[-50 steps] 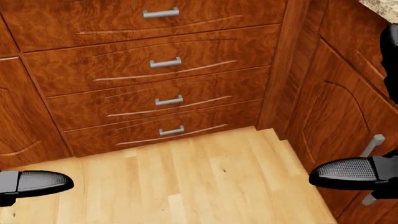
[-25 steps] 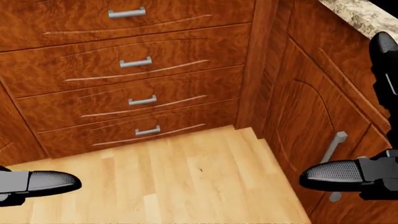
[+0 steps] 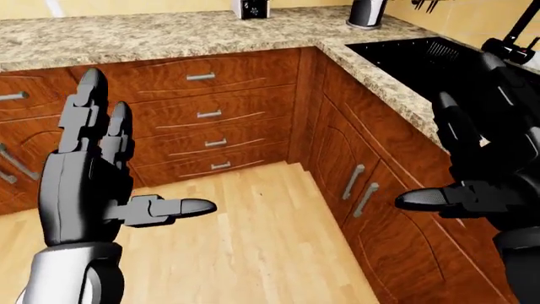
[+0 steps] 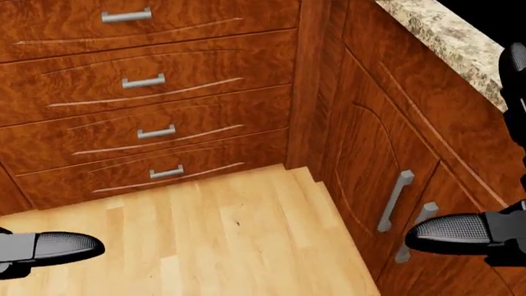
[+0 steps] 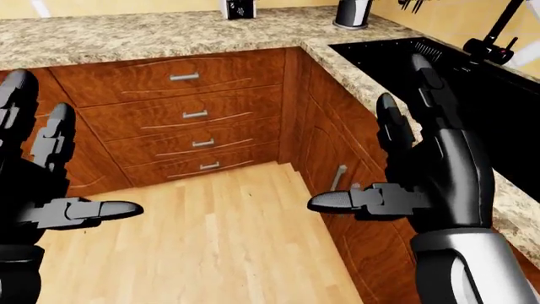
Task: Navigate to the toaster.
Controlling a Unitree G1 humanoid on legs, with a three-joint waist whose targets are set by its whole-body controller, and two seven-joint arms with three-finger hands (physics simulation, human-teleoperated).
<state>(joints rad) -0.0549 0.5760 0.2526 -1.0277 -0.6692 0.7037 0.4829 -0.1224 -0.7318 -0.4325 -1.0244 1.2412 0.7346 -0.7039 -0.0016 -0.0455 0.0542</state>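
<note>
Both hands, left hand (image 3: 88,190) and right hand (image 5: 426,171), are held spread and empty, clear of the counter (image 3: 169,35); no toaster is identified.

The drawer stack (image 3: 207,120) sits under the counter (image 3: 169,35), just left of the inner corner of the cabinets. Right of the drawer stack, past the corner, stand two cabinet doors (image 3: 363,190) with upright handles. Above these doors the sink (image 3: 430,60) lies in the counter, with the faucet (image 3: 511,38) at its right. Below the drawer stack, in the left-eye view, spreads the floor (image 3: 245,240).
</note>
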